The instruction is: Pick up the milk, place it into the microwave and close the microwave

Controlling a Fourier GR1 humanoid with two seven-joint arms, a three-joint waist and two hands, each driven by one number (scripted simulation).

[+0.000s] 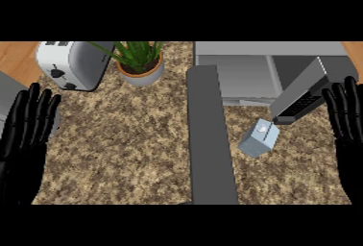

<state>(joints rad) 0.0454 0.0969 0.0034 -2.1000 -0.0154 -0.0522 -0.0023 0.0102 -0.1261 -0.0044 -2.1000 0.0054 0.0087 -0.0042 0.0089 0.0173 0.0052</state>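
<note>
The milk (259, 138) is a small pale blue-grey carton standing on the speckled counter, just in front of the microwave. The microwave (269, 72) sits at the back right with its grey cavity showing. Its door (301, 91) is swung open and juts toward me, to the left of the carton. My left hand (25, 139) rests open at the left edge, fingers up, far from the milk. At the right edge my right hand (347, 125) is open too, fingers up, to the right of the carton and not touching it.
A white toaster (71, 62) stands at the back left, with a potted green plant (139, 62) beside it. The open door, a long dark grey bar (209, 139), runs from the microwave's left side down the counter's middle, left of the milk.
</note>
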